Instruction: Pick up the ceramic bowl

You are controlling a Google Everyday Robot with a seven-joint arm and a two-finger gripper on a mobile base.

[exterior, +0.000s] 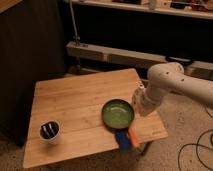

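The ceramic bowl is wide, shallow and glossy green with a darker rim. It sits on the right front part of the wooden table. My white arm reaches in from the right, and its gripper hangs by the bowl's right rim in the image. I cannot tell whether it touches the rim.
A small white cup with dark contents stands at the table's front left. A flat blue and orange item lies at the front edge just below the bowl. A dark cabinet stands to the left, shelving behind, and cables lie on the floor at right.
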